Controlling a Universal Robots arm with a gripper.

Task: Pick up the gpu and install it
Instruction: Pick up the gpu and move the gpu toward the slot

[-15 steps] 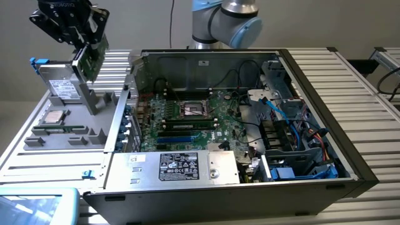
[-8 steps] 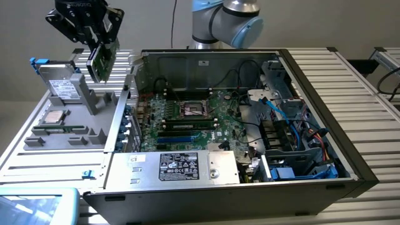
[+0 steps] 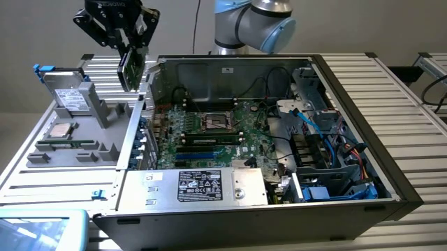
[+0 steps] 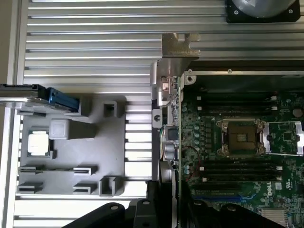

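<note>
Jaws: black two-finger gripper (image 3: 131, 51) (image 4: 161, 211), partly closed, clamped on the card's upper edge.
Between the jaws: thin green gpu circuit card (image 3: 131, 70) (image 4: 174, 142), hanging on edge in the air, with its silver metal bracket (image 4: 178, 45) at one end.
Straight below: bare metal side wall (image 3: 140, 120) of the open black computer case (image 3: 244, 225), its rim right under the card.
Below, inside the case: green motherboard (image 3: 241, 112) (image 4: 209, 142) with an open processor socket.
Below, outside the case: grey moulded parts tray (image 3: 77, 144) (image 4: 99, 137), with a silver drive with white label (image 3: 70, 97) standing in it.
Farther: silver power supply box (image 3: 199, 185) at the case's near left corner.
Beneath all: ribbed aluminium table (image 3: 412, 94).
</note>
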